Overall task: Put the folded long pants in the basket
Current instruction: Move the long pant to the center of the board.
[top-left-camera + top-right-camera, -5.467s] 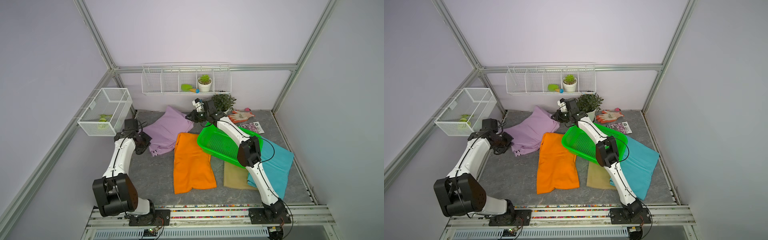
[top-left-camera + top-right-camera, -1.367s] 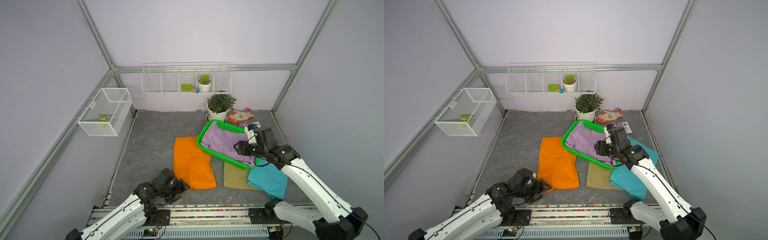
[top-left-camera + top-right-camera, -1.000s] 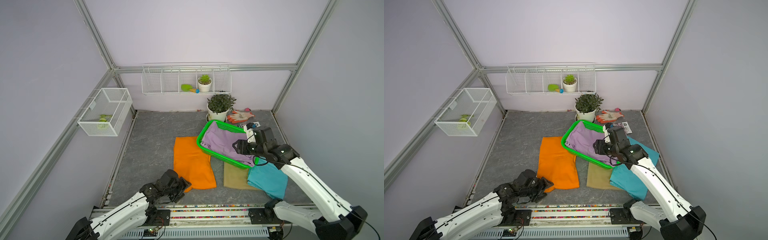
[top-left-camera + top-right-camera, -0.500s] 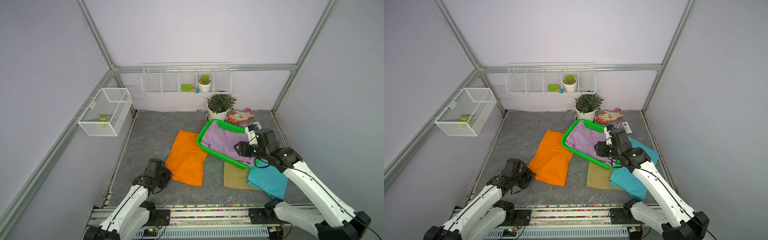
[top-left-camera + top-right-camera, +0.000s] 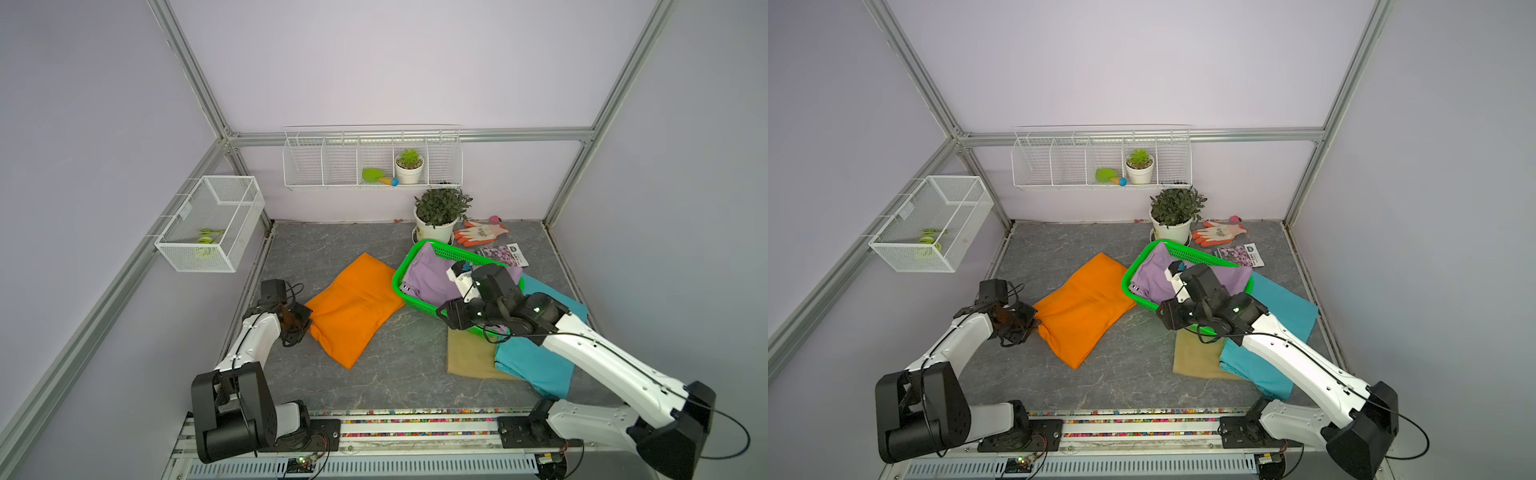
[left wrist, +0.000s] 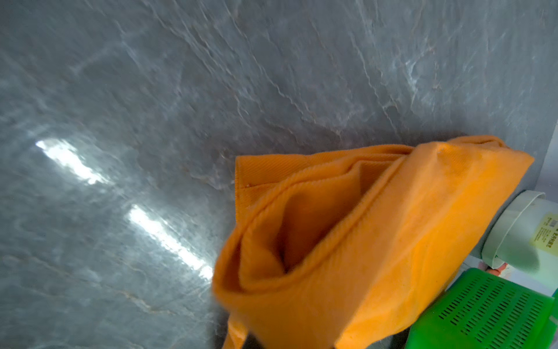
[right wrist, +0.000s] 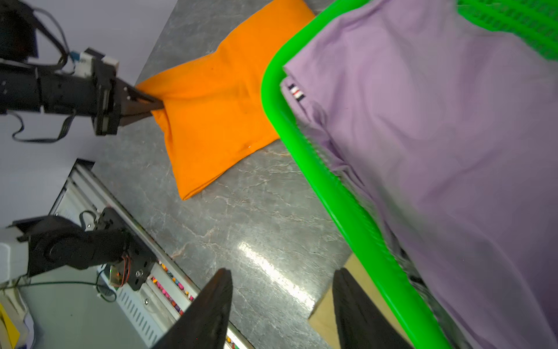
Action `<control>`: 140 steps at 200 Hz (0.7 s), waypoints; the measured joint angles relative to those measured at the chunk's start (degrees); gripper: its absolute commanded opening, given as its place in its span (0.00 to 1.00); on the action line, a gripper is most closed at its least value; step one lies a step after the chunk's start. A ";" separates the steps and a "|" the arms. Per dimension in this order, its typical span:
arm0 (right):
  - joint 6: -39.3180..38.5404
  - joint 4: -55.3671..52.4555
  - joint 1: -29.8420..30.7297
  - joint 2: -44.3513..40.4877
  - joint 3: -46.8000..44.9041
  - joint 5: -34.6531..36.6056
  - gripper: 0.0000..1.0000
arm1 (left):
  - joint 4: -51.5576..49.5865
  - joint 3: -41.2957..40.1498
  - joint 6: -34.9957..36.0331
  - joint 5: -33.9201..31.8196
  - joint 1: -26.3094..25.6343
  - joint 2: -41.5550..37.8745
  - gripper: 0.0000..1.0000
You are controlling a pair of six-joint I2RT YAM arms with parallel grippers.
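The green basket point(image 5: 397, 283) point(image 5: 1128, 284) holds the lilac pants point(image 5: 428, 277) point(image 7: 437, 136). To its left the orange pants point(image 5: 353, 307) point(image 5: 1084, 307) point(image 6: 377, 256) lie askew on the table. My left gripper point(image 5: 306, 322) point(image 5: 1035, 321) point(image 7: 157, 106) is shut on their left corner, which is bunched up. My right gripper point(image 5: 448, 316) point(image 7: 282, 272) hovers open and empty at the basket's near rim. The tan pants point(image 5: 469, 357) and teal pants point(image 5: 536, 361) lie partly under the basket and my right arm.
A potted plant point(image 5: 440, 216), orange-and-white gloves point(image 5: 480, 232) and a seed packet point(image 5: 505, 254) sit behind the basket. A white wire mesh box point(image 5: 212, 224) hangs on the left wall and a wire rack point(image 5: 372, 160) on the back wall.
My left gripper shut on the orange pants' corner and swung from the table's front to the left side, dragging and turning them. My right gripper shifted left and slightly toward the front.
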 measured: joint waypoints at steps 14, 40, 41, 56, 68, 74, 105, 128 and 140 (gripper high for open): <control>-0.52 1.11 3.10 2.49 1.36 0.85 0.59 | -1.01 0.00 0.81 -0.04 2.95 -0.17 0.04; -1.07 3.10 6.99 7.52 4.31 2.16 0.60 | -1.55 -0.04 2.01 0.04 6.67 -0.85 0.28; -1.09 3.19 7.06 7.67 4.39 2.16 0.60 | -1.60 -0.04 2.12 0.07 6.73 -0.85 0.29; -1.46 4.04 8.26 10.93 6.23 2.29 0.60 | -2.10 0.13 3.37 0.57 7.13 -0.85 0.57; -1.73 4.33 8.76 13.53 7.80 2.12 0.61 | -3.02 0.57 3.87 0.76 7.52 -0.94 0.78; -2.01 4.42 8.83 14.95 8.74 1.86 0.61 | -3.85 0.87 3.87 0.57 7.91 -1.05 0.87; -4.63 3.76 8.85 24.20 16.83 1.64 0.63 | -7.15 1.53 3.93 -0.79 9.16 -4.96 0.96; -6.05 1.14 8.83 33.59 27.82 2.12 0.63 | -6.16 -0.59 3.76 3.34 8.26 -9.03 0.76; -6.88 -0.98 8.83 39.15 35.04 2.14 0.62 | -4.52 -2.58 3.91 7.15 5.88 -10.34 0.64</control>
